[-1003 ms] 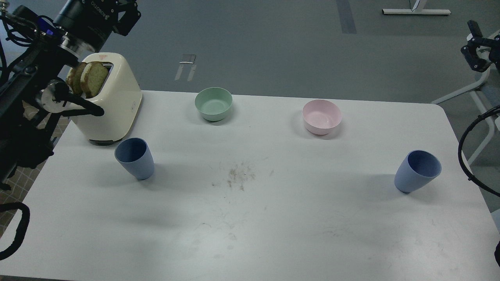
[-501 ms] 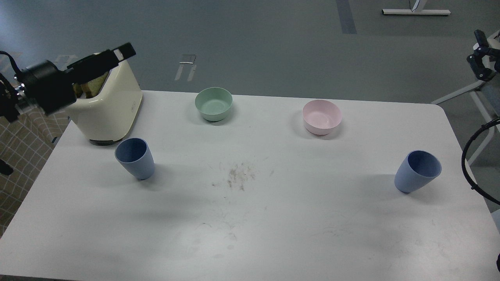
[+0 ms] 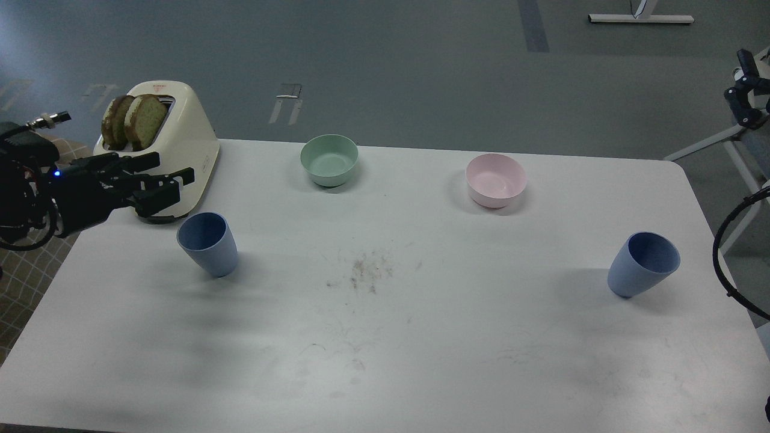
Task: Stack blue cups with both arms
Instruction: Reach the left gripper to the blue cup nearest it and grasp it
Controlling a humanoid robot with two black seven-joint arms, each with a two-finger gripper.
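Two blue cups stand upright and empty on the white table (image 3: 421,349). The left cup (image 3: 207,245) is just in front of the toaster, the right cup (image 3: 643,264) is near the table's right edge. My left gripper (image 3: 173,169) is open and empty. It reaches in from the left, level with the toaster's front, just above and left of the left cup without touching it. My right gripper (image 3: 745,90) shows small at the far right edge, high and well away from the right cup; its fingers cannot be told apart.
A cream toaster (image 3: 180,144) with two bread slices stands at the back left, right behind my left gripper. A mint-green bowl (image 3: 329,159) and a pink bowl (image 3: 495,179) sit along the back. Scuff marks show mid-table. A black cable (image 3: 722,252) loops at the right edge.
My left arm has swung down from high above the toaster to just above and left of the left cup. The right gripper drifted slightly right and down. The cups have not moved.
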